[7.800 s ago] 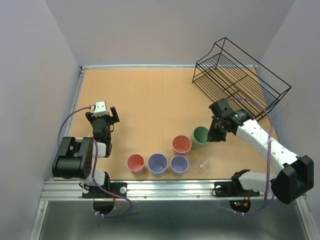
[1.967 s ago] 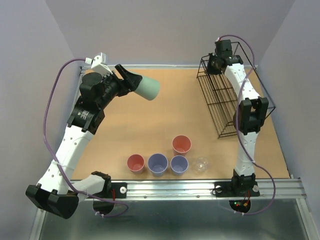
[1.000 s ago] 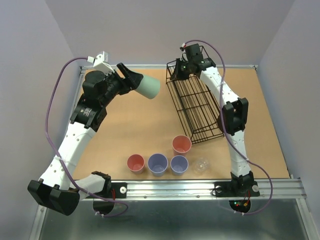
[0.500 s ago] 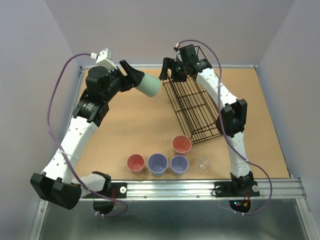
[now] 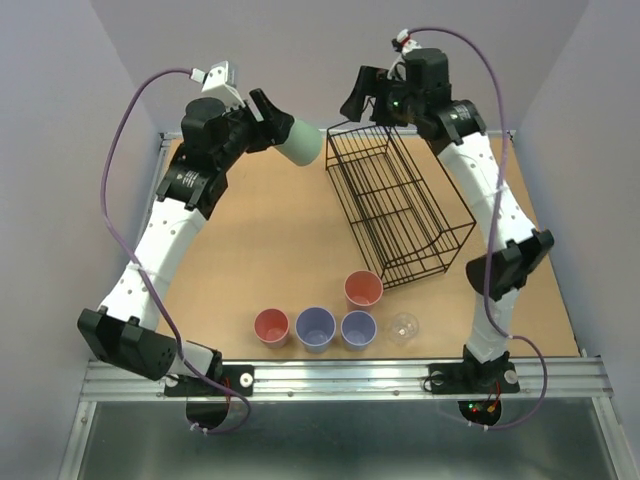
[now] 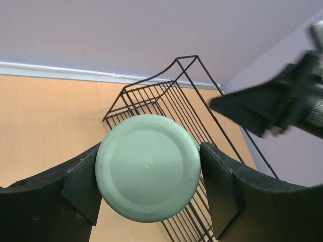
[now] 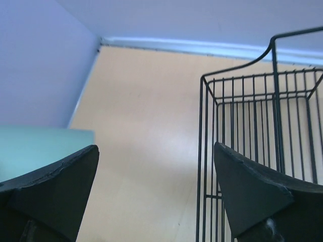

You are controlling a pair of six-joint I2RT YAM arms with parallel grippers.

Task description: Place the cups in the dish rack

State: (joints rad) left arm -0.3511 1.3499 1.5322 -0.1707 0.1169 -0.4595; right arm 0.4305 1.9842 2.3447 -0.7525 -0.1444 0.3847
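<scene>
- Pale green cup [image 6: 147,168] is up in the air, clamped in the L claw [image 5: 272,132]. The fingers [image 6: 75,191] press on its two sides, and its closed round end faces the wrist cam.
- The cup lies roughly sideways, high over the counter [image 5: 260,240] at the far side. It's just left of the far top corner of the rack [image 5: 400,215] and not inside it.
- The rack is black thin wire and stands on the counter, right of centre. Its tall long side is on the right; it drops to a low side on the left.
- R claw [image 5: 368,95] hangs above the rack's far top edge. Its fingers [image 7: 50,191] are spread wide w/ nothing between them.
- R wrist view: the rack's top corner sits just beside the right-hand finger; can't tell if they touch. The green cup shows at the lower left edge.
- Five more cups sit mouth-up on the counter, none in the rack.
- Near-edge row, L to R: red cup [image 5: 271,326], lavender cup [image 5: 315,327], 2nd lavender cup [image 5: 358,328], clear cup [image 5: 403,326].
- 2nd red cup [image 5: 363,289] sits just behind the 2nd lavender cup, close to the rack's near end. Can't tell if it touches the wire.
</scene>
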